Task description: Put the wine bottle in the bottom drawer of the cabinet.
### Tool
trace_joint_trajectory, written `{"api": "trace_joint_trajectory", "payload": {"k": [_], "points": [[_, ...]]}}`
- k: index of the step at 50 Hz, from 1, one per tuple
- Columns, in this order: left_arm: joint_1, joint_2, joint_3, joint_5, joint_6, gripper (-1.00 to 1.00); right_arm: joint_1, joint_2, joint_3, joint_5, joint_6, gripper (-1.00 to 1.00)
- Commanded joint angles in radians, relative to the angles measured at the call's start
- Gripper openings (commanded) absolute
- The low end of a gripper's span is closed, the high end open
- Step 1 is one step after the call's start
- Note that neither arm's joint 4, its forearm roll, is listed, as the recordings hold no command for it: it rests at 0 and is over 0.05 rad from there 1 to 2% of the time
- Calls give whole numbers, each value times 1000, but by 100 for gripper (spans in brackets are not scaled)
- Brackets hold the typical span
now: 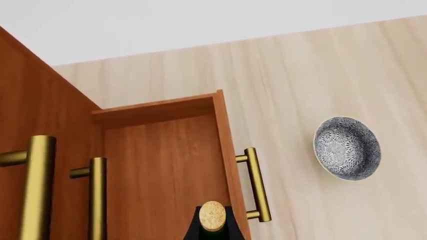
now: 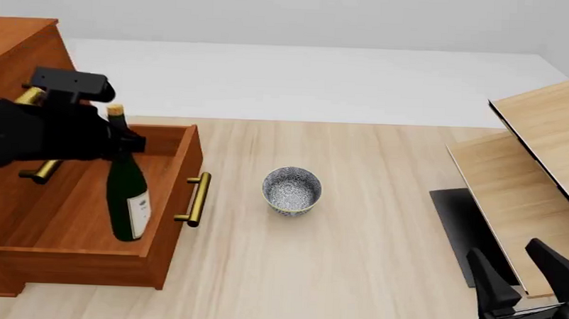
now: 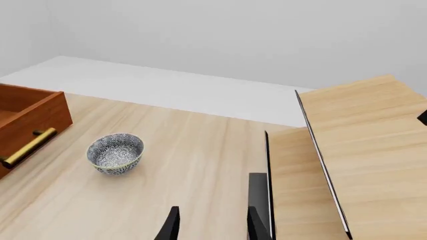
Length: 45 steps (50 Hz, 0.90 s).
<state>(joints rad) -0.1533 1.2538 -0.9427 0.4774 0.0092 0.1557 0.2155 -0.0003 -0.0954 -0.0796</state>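
Note:
The wine bottle [image 2: 127, 194], dark green with a white label and a cork [image 1: 212, 215], hangs nearly upright and slightly tilted over the open bottom drawer [image 2: 74, 216]. My left gripper [image 2: 113, 138] is shut on its neck just below the cork. The drawer [image 1: 167, 165] is pulled out of the reddish-brown cabinet [image 2: 18, 51], and its brass handle [image 2: 198, 198] faces the table's middle. I cannot tell whether the bottle's base touches the drawer floor. Far from the cabinet, at the near right, my right gripper [image 2: 522, 271] stands open with nothing between its fingers [image 3: 172, 227].
A small speckled grey bowl [image 2: 291, 190] sits on the table right of the drawer handle. Pale wood furniture [image 2: 541, 140] and a dark mat [image 2: 455, 222] fill the right side. The two higher drawer handles [image 1: 37, 185] stick out beside the bottle.

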Motion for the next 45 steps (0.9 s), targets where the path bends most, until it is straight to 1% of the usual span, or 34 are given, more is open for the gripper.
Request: {"api": "trace_joint_trajectory", "payload": {"k": [1,5,7,8,12,14,16,18,20,21,23,25,26,28,29,32,34,36,37,38,39,41,45], "points": [[-3,-9,3,-10,12,-100,0,-4,0,3,0,100],[-1,-3,10,-19,16,-100,0,-4,0,3,1,100],[-4,-2,13,-20,6,-100,0,-7,0,6,2,100],[7,3,17,-23,20,-100,-1,-5,0,4,3,100],[19,1,19,-15,8,-100,-1,8,0,-8,1,100],[2,-4,25,-13,-1,-100,-1,9,0,-10,2,100],[13,-2,32,-17,10,-100,-1,6,0,-6,2,100],[1,-4,34,-15,-2,-100,-1,14,0,-14,0,100],[21,-1,33,-17,14,-100,-1,11,0,-11,1,100],[-3,-4,34,-15,-18,-100,-1,12,0,-12,1,100],[22,3,39,-18,10,-100,-1,14,0,-13,1,100],[6,4,45,-18,-16,-100,-1,17,0,-17,1,100],[13,3,48,-23,1,-100,-1,18,0,-18,0,100],[-5,6,55,-25,-21,-100,-1,18,0,-18,-1,100],[5,10,60,-31,-9,-100,-1,15,0,-14,-1,100],[3,16,60,-29,-22,-100,-1,15,0,-14,-2,100],[26,20,59,-30,-1,-100,-1,14,0,-14,-2,100],[25,30,61,-28,-15,-100,-1,10,0,-10,-2,100],[28,26,56,-26,-6,-100,0,11,0,-11,-2,100],[13,27,56,-22,-35,-100,0,11,0,-11,-2,100],[17,29,57,-23,-14,-100,-1,8,0,-8,-2,100],[31,37,61,-31,-6,-100,0,7,0,-7,-2,100],[30,56,69,-45,-16,-100,0,3,0,-3,-2,100]]}}
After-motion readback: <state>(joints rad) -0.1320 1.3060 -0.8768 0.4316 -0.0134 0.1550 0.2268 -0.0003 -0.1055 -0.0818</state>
